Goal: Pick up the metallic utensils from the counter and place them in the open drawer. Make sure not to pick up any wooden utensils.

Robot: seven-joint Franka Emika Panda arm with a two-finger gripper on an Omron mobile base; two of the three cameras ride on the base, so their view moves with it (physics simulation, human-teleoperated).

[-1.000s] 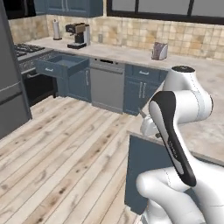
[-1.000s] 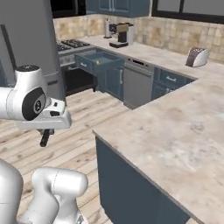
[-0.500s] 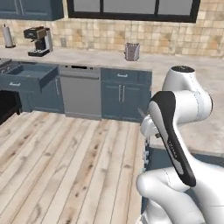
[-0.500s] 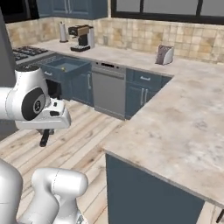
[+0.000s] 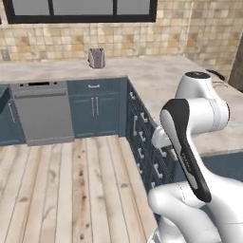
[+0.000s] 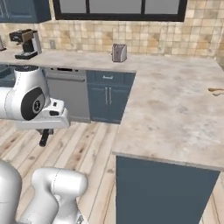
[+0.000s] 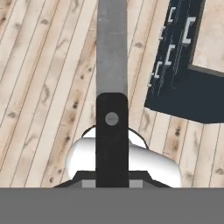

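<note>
Count, by kind.

- Boxy silver metal toaster (image 6: pixel 118 52): 1, at 12 o'clock in the right base view.
- Black and silver coffee machine (image 6: pixel 26 43): 1, at 10 o'clock.
- Grey-fronted dishwasher (image 6: pixel 65 94): 1, at 9 o'clock.
- Orange-brown wooden spoon (image 6: pixel 216 90): 1, at 3 o'clock on the pale beige marbled stone counter (image 6: pixel 175 118) (1 slab, L-shaped).
- Slim black-handled utensil with a flat grey blade (image 7: pixel 112 131): 1.
- Dark-framed window panes (image 6: pixel 116 6): 3.
- Slate-blue cabinet doors (image 6: pixel 109 101) under the toaster: 2.
- Silvery handles in the hand view: several, exact count unclear.
</note>
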